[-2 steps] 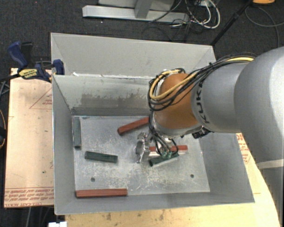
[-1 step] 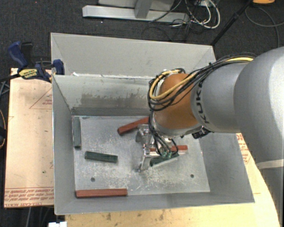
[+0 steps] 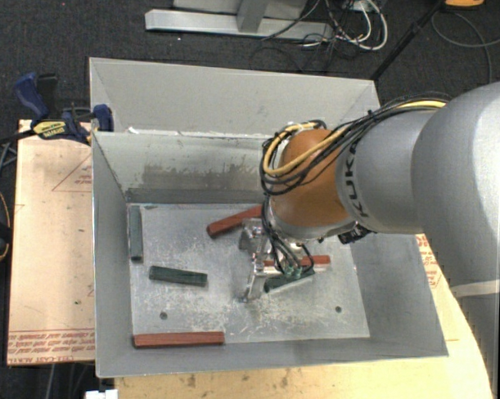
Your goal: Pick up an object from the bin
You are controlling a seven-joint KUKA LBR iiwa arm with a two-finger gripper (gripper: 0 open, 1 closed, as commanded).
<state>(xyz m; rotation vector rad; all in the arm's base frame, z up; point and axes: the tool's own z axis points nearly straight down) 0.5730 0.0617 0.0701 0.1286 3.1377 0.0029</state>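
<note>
Claw (image 3: 257,281) low at bin (image 3: 110,231) centre, beside red-brown bar (image 3: 233,223); dark green bar (image 3: 178,276) leftward.

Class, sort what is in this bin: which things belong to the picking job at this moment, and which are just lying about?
Job in hand:
pincer
green block, right beside the pincer, mid-bin
grey bin

Lying about:
red-brown bar by the back wall
grey bar, at the left
dark green bar
red-brown bar at the front
</note>
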